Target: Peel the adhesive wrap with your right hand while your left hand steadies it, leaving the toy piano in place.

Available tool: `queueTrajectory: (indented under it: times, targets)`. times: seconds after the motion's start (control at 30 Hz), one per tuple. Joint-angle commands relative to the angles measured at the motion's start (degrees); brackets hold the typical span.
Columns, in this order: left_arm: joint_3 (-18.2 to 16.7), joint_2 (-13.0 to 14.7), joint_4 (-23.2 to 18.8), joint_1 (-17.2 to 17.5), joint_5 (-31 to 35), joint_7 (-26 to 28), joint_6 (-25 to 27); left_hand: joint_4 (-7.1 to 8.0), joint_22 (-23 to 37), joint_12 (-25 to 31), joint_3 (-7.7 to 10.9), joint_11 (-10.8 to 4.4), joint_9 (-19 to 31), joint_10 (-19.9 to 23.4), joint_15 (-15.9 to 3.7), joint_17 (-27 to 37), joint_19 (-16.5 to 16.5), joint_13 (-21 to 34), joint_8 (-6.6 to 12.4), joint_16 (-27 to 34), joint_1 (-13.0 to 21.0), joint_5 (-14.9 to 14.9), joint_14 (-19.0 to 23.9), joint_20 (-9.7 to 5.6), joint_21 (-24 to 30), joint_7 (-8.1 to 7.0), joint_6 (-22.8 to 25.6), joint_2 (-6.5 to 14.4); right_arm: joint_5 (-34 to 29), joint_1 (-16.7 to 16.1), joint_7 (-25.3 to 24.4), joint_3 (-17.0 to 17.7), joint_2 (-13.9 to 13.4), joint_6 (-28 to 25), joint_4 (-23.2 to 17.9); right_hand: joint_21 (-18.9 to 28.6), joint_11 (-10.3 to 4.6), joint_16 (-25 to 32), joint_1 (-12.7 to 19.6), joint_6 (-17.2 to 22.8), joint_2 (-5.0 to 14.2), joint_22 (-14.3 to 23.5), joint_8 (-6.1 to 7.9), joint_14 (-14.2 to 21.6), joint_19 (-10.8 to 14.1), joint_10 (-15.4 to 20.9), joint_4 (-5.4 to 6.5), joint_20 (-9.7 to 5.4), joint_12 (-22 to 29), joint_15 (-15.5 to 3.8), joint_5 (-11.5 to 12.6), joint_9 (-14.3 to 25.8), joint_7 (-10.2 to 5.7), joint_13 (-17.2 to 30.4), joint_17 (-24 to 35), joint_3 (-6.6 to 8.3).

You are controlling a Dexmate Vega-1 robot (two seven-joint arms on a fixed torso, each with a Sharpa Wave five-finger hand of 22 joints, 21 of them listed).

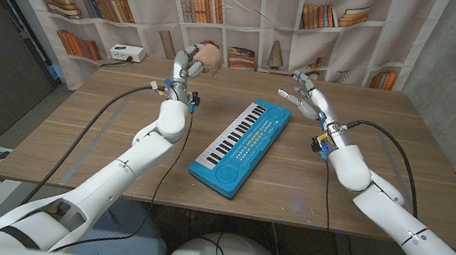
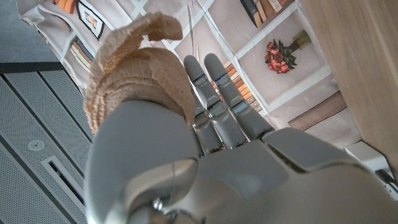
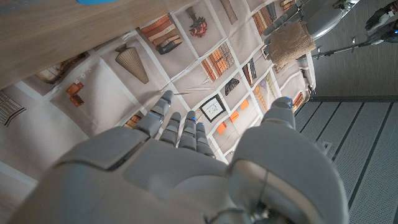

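The toy piano [image 1: 240, 146] lies diagonally on the table [image 1: 401, 170] at the frame's centre. Above and to its left, the left hand [image 1: 189, 64] holds the adhesive wrap [image 1: 207, 57] raised over the table's far edge. The right hand [image 1: 304, 95] hovers just right of the piano's upper end.
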Motion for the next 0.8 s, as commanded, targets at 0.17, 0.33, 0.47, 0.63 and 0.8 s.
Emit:
queueTrajectory:
  times: [0.17, 0.33, 0.47, 0.63, 0.8]
  targets:
    - [-0.77, 0.00, -2.59, 0.49, -4.13, -1.23, 3.96, -0.08, -0.04, -0.30, -0.25, -0.91, 1.33, 1.79, -0.01, 0.13, 0.01, -0.10, 0.94, 0.06, 0.49, 0.42, 0.84, -0.23, 0.89, -1.15, 2.15, -0.01, -8.69, -1.06, -2.74, -0.90, -0.49, -4.21, -4.47, 0.32, -0.08, 0.15, 0.88, 0.38, -0.27, 0.11, -0.18, 0.61, 1.71, 0.50, -0.13, -0.09, 0.00, -0.44, -0.07, 0.22, -0.10, 0.01, 0.11, 0.54]
    - [-1.53, -0.07, -3.69, 0.64, -7.44, -2.87, 5.01, -0.14, -0.15, -0.37, -0.30, -0.92, 1.19, 2.00, -0.04, 0.11, -0.04, -0.21, 0.91, 0.04, 0.55, 0.43, 0.94, -0.28, 1.18, -1.17, 2.16, -0.14, -10.17, -1.14, -3.16, -1.37, -0.29, -4.96, -5.25, 0.23, -0.27, 0.17, 1.11, 0.48, -0.38, 0.13, -0.23, 1.04, 2.06, 0.72, -0.08, -0.13, -0.01, -0.70, -0.12, 0.23, -0.22, 0.00, 0.12, 0.59]
    - [-1.46, 0.42, -4.31, 0.70, -7.73, -3.10, 5.65, -0.11, -0.25, -0.37, -0.33, -0.92, 1.04, 2.21, -0.02, 0.02, -0.17, -0.19, 0.88, -0.05, 0.57, 0.44, 0.97, -0.26, 1.45, -1.18, 2.16, -0.14, -12.63, -1.40, -3.86, -1.67, -0.36, -6.91, -6.83, 0.21, -0.48, 0.26, 1.32, 0.69, -0.43, 0.16, -0.24, 1.62, 2.55, 0.99, -0.02, -0.21, 0.01, -1.09, -0.15, 0.24, -0.41, 0.00, 0.15, 0.65]
    - [-1.18, 0.79, -4.96, 0.75, -7.80, -3.38, 5.84, -0.07, -0.36, -0.45, -0.36, -0.91, 0.89, 2.29, -0.01, -0.03, -0.22, -0.22, 0.86, -0.16, 0.56, 0.42, 0.93, -0.33, 1.80, -1.21, 2.22, -0.15, -14.79, -1.28, -4.04, -2.24, -0.35, -8.74, -8.16, 0.62, -0.80, 0.61, 1.85, 1.08, -0.50, 0.32, -0.31, 3.40, 4.82, 2.10, 0.11, -0.74, 0.21, -2.10, -0.23, 0.26, -0.67, 0.02, 0.24, 0.84]
    - [-1.24, 1.42, -6.56, 0.91, -8.72, -4.14, 7.22, -0.07, -0.51, -0.57, -0.39, -0.94, 0.71, 2.26, -0.02, -0.03, -0.39, -0.19, 0.81, -0.17, 0.60, 0.42, 1.07, -0.32, 2.17, -1.42, 2.20, -0.14, -17.09, -1.15, -4.47, -2.92, -0.19, -10.52, -9.36, 0.79, -1.03, 1.32, 2.23, 1.68, -0.61, 0.45, -0.29, 5.92, 6.34, 2.75, 0.27, -0.81, 0.23, -3.09, -0.32, 0.28, -1.14, 0.07, 0.40, 0.98]
